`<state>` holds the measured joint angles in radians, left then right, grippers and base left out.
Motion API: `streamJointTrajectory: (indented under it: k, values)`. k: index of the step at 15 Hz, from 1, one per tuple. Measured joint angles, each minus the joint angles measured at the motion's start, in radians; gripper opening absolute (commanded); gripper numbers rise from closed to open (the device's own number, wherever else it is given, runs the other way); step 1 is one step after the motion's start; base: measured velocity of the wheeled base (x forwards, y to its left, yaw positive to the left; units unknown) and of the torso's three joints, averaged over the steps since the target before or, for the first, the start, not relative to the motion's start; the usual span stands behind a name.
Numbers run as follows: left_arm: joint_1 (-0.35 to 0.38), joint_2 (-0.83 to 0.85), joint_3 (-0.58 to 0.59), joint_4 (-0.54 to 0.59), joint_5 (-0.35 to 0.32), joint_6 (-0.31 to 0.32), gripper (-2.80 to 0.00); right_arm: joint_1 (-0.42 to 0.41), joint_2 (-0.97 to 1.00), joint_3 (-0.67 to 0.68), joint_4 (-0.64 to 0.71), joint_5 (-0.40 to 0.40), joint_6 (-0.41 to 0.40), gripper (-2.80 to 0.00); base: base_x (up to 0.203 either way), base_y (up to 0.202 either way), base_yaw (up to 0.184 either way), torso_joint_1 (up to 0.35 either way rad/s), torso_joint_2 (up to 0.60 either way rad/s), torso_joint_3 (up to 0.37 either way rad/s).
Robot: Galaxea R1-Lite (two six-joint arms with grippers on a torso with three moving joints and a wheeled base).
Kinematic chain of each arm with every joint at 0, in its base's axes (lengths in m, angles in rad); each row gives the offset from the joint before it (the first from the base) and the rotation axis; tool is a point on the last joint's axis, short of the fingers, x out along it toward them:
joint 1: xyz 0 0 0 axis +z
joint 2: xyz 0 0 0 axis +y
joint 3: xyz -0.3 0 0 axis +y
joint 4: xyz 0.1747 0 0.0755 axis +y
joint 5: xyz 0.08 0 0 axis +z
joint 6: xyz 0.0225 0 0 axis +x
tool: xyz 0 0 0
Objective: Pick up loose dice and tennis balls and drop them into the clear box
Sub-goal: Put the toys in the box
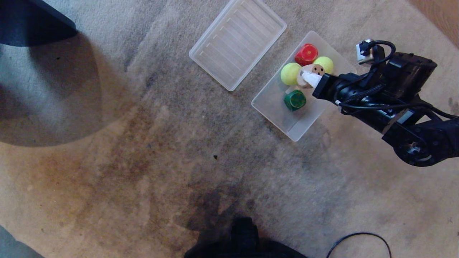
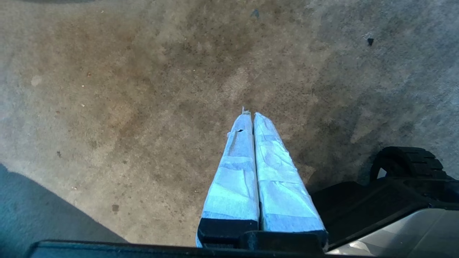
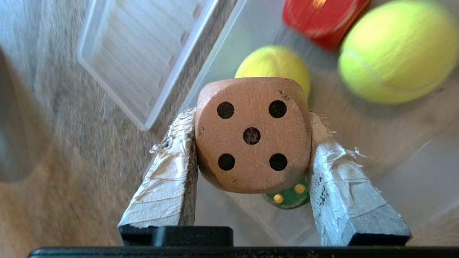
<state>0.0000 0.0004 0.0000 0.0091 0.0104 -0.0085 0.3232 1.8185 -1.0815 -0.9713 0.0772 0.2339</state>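
My right gripper is shut on the beige die, its five-pip face towards the wrist camera, and holds it over the clear box. In the box lie a red die, two tennis balls and a dark green die, which shows partly under the held die. My left gripper is shut and empty above bare carpet, outside the head view.
The flat ribbed clear lid lies on the carpet to the left of the box. A dark object fills the top left corner. My base and a black cable sit at the near edge; a wheel shows beside the left gripper.
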Motion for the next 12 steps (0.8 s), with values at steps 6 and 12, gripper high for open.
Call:
streamJointTrajectory:
  k: [6,12]
  values:
    - [0.0,0.0,0.0,0.0,0.0,0.0,-2.8,0.0,0.008,0.0,-0.003,-0.001,-0.001,0.0,0.0,0.0,0.0,0.0,0.0,0.0]
    - [0.0,0.0,0.0,0.0,0.0,0.0,-2.8,0.0,0.084,0.054,-0.071,-0.046,-0.011,0.0,0.0,0.0,0.0,0.0,0.0,0.0]
